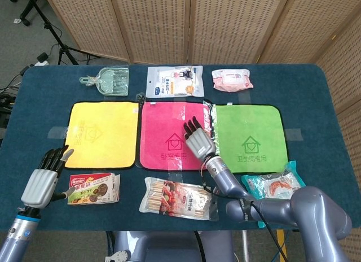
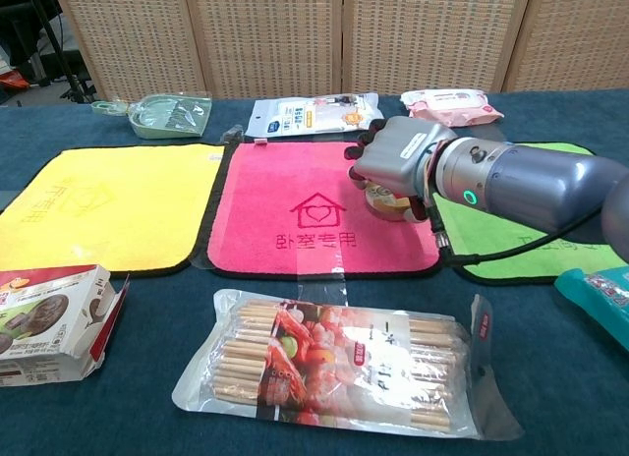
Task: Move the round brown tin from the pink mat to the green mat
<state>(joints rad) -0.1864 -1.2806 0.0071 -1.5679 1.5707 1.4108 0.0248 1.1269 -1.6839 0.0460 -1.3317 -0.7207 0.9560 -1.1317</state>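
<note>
Right hand (image 2: 398,159) holds the round brown tin (image 2: 385,201) beneath its fingers; judged rigid, light, smooth-walled, best gripped across the rim.

Wicker folding screens (image 1: 186,25); grey floor (image 1: 22,47)

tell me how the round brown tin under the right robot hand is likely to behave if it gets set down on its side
The round brown tin looks short and circular, so on its side it would probably roll. Gripped by the right robot hand, it seems rigid, not floppy. Its small size suggests it is light, though its contents are hidden.
</note>
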